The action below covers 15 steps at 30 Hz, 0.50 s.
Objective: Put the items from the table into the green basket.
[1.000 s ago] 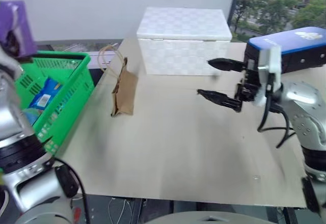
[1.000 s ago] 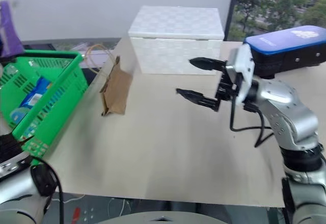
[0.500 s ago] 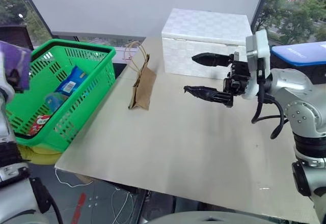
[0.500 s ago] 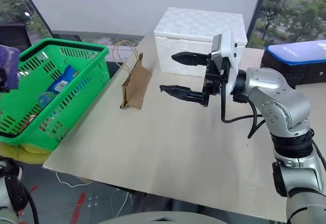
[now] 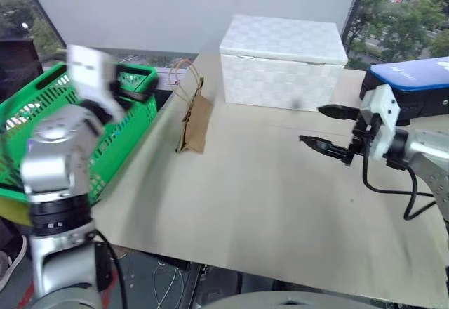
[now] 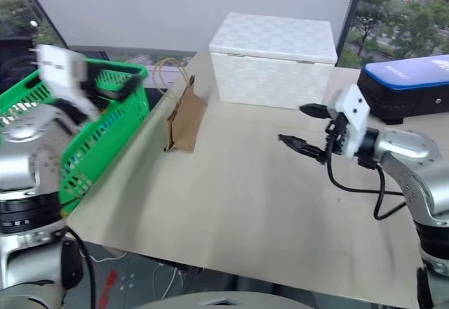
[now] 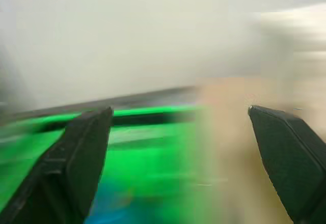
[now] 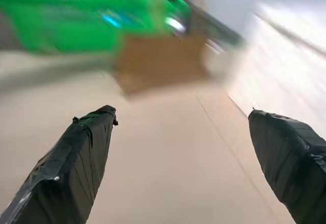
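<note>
A small brown paper bag point(image 5: 194, 123) with string handles stands on the beige table point(image 5: 238, 204), near its left edge. The green basket point(image 6: 105, 130) sits just left of the table. My left gripper point(image 7: 179, 127) is over the basket's table-side rim, open, with nothing between its fingers. My right gripper point(image 5: 321, 128) hovers above the table well to the right of the bag, in front of the white box, open and empty. The right wrist view looks along the tabletop toward the bag point(image 8: 158, 61) and the basket point(image 8: 76, 15).
A big white woven box point(image 5: 282, 60) stands at the back of the table. A blue-topped black case point(image 5: 410, 79) lies at the back right, behind my right arm. The table's front edge runs along the bottom, with cables on the floor below.
My left arm has swung right over the basket and its gripper has opened; the purple packet it held is gone from view. My right gripper moved lower. The camera also shifted.
</note>
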Available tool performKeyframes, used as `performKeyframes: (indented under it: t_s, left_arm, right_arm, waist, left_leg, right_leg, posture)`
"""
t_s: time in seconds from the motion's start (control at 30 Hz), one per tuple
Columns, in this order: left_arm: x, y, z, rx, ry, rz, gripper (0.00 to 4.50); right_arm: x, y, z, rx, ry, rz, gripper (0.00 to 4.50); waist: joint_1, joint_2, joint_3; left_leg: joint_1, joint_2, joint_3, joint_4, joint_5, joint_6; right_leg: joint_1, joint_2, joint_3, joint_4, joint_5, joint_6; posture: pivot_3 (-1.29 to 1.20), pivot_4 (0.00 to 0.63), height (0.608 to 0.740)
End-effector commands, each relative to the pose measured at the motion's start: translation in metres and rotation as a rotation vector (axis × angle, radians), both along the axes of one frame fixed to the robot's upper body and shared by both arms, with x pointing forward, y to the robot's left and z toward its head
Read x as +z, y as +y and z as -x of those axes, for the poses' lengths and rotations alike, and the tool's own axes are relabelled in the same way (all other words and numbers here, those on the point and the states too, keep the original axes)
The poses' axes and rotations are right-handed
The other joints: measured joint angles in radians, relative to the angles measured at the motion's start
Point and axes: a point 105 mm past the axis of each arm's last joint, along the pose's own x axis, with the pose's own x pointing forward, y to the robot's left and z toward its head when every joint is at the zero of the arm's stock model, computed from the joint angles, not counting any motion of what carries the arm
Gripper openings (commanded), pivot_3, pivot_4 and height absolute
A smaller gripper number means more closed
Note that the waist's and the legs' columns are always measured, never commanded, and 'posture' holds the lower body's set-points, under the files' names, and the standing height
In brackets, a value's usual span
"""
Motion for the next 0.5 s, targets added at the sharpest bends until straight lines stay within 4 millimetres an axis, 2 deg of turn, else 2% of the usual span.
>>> performKeyframes:
  t_s: [0.03, 0.07, 0.1, 0.17, 0.27, 0.3, 0.43, 0.5]
  left_arm:
    - [-0.019, -0.054, 0.019, -0.236, 0.094, 0.034, 4.41]
    - [-0.032, -0.064, 0.027, -0.284, 0.143, 0.05, 4.41]
    - [-0.043, -0.068, 0.032, -0.307, 0.18, 0.052, 4.41]
    - [-0.059, -0.07, 0.042, -0.329, 0.243, 0.051, 4.41]
    - [-0.075, -0.067, 0.058, -0.332, 0.308, 0.063, 4.41]
    - [-0.081, -0.066, 0.065, -0.334, 0.334, 0.063, 4.41]
    - [-0.099, -0.063, 0.084, -0.33, 0.395, 0.046, 4.41]
    - [-0.104, -0.059, 0.088, -0.309, 0.407, 0.051, 4.41]
  right_arm:
    - [0.002, -0.037, 0.001, -0.13, -0.055, 0.044, 4.5]
    - [-0.003, -0.046, 0.002, -0.161, -0.042, 0.049, 4.5]
    - [-0.007, -0.053, 0.003, -0.182, -0.035, 0.051, 4.5]
    - [-0.012, -0.061, 0.005, -0.202, -0.027, 0.061, 4.5]
    - [-0.017, -0.07, 0.006, -0.222, -0.009, 0.057, 4.5]
    - [-0.019, -0.073, 0.007, -0.231, 0.0, 0.054, 4.5]
    - [-0.028, -0.082, 0.009, -0.264, 0.021, 0.062, 4.5]
    - [-0.03, -0.086, 0.009, -0.274, 0.023, 0.065, 4.5]
  waist:
    - [-0.019, 0.001, -0.001]
    - [-0.058, 0.003, -0.002]
    - [-0.065, 0.004, -0.002]
    - [-0.091, 0.007, -0.003]
    - [-0.157, 0.014, 0.005]
    - [-0.16, 0.015, 0.007]
    - [-0.175, 0.019, 0.014]
    - [-0.177, 0.021, 0.016]
  left_leg:
    - [0.0, 0.0, 0.0, 0.0, 0.0, 0.0]
    - [0.001, 0.0, 0.001, 0.0, 0.0, 0.0]
    - [0.004, 0.004, 0.005, -0.001, 0.0, 0.001]
    - [0.008, 0.005, 0.008, -0.003, -0.002, 0.005]
    - [0.013, 0.01, 0.016, -0.002, -0.003, 0.006]
    - [0.022, 0.011, 0.017, -0.002, -0.003, 0.006]
    - [0.035, 0.016, 0.02, -0.004, -0.003, 0.006]
    - [0.041, 0.017, 0.021, -0.005, -0.003, 0.006]
  right_leg:
    - [0.0, 0.0, 0.0, 0.0, 0.0, 0.0]
    - [0.0, 0.001, 0.001, 0.0, 0.0, 0.0]
    - [0.0, 0.005, 0.004, 0.0, 0.0, 0.0]
    - [0.004, 0.005, 0.006, 0.001, 0.0, 0.0]
    - [0.012, 0.01, 0.012, -0.002, -0.001, 0.0]
    - [0.018, 0.012, 0.013, -0.002, -0.001, 0.0]
    - [0.031, 0.021, 0.02, -0.003, -0.004, 0.0]
    - [0.036, 0.024, 0.021, -0.003, -0.006, 0.001]
  posture:
    - [0.02, 0.003, 0.74]
    - [-0.01, 0.006, 0.74]
    - [-0.02, 0.009, 0.74]
    - [-0.03, 0.012, 0.74]
    - [-0.05, 0.019, 0.74]
    - [-0.04, 0.024, 0.74]
    - [-0.04, 0.027, 0.74]
    - [-0.03, 0.026, 0.74]
